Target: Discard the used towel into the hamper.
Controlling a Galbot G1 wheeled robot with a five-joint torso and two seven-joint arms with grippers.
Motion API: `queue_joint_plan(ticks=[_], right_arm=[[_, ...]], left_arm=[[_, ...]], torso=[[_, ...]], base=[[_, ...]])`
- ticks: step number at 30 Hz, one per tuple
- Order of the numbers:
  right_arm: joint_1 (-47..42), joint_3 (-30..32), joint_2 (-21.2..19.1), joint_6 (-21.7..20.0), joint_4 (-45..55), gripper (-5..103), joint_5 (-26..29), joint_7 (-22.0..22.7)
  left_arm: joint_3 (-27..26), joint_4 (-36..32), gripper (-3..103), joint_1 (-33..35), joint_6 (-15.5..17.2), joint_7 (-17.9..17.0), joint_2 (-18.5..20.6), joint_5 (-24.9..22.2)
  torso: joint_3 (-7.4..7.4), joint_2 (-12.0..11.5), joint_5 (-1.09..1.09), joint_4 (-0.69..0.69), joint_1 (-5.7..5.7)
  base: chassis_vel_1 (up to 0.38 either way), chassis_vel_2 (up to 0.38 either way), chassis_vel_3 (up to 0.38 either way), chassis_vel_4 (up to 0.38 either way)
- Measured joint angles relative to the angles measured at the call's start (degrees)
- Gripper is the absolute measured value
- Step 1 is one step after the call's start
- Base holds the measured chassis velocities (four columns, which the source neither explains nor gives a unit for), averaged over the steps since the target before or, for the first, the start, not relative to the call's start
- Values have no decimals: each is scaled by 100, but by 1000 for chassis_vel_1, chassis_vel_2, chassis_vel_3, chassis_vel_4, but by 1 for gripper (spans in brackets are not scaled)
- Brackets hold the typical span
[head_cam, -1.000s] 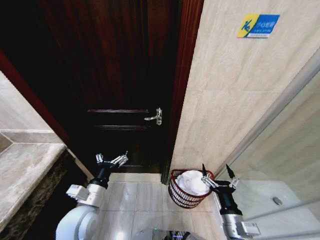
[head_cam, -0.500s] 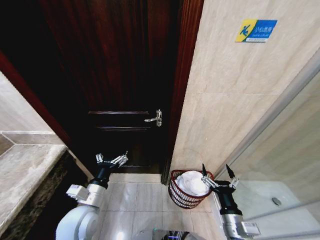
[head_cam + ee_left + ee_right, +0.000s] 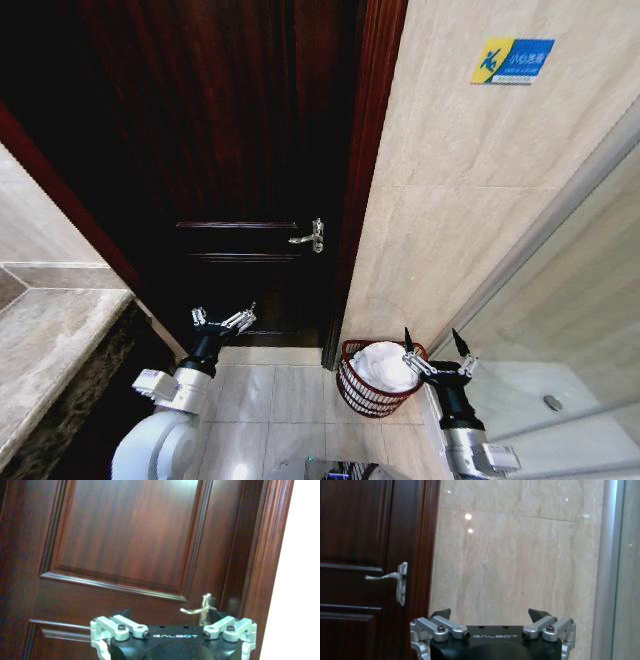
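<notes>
- The hamper [image 3: 377, 378] is a small round basket of reddish-brown wire in an open weave, narrowing a little towards its base; it stands on the pale tiled floor [image 3: 270, 395] in the corner where the dark door frame [image 3: 362, 180] meets the beige stone wall [image 3: 470, 200]
- A white towel [image 3: 383, 364] lies bunched inside it, soft and crumpled, heaped up to about the rim
- The right tool [image 3: 437, 352] hangs just beside the hamper on the side nearer the glass panel [image 3: 580, 330], its two pointed black fingers spread wide with nothing between them; in the right wrist view the same tool [image 3: 490, 614] faces the glossy stone wall
- The left tool [image 3: 222, 320] is raised low in front of the door [image 3: 230, 150], well apart from the hamper, fingers spread wide and empty
- The door is dark polished wood with raised panels and a curved silver lever handle [image 3: 310, 235]
- A blue and yellow sign [image 3: 513, 59] is stuck high on the wall
- A veined stone surface [image 3: 45, 350] sits at the robot's left
</notes>
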Motion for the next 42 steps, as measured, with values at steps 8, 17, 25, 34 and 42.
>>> queue_joint_plan(ticks=[8, 17, 25, 34, 42], right_arm=[[0, 2, -2, 0, 0, 100, 0, 0], [0, 0, 0, 0, 0, 100, 0, 0], [0, 0, 0, 0, 0, 100, 0, 0], [0, 1, 0, 0, 0, 100, 0, 0], [0, 0, 0, 0, 0, 100, 0, 0]], left_arm=[[1, 0, 100, 0, 0, 0, -1, 0], [-1, 0, 100, 0, 0, 0, 1, 0], [-1, 0, 100, 0, 0, 0, 0, 0], [-1, 0, 100, 0, 0, 0, 1, 0], [-1, 0, 100, 0, 0, 0, 1, 0]], torso=[[-7, -13, 2, 1, -6], [-11, -20, 0, 0, -9], [-13, -24, 0, 1, -10], [-14, -27, 0, 0, -12], [-15, -29, 1, 0, -12]], base=[[-92, -111, 107, 87], [7, 10, -5, 1], [0, 0, 0, 0], [0, 0, 0, 0], [0, 0, 0, 0]])
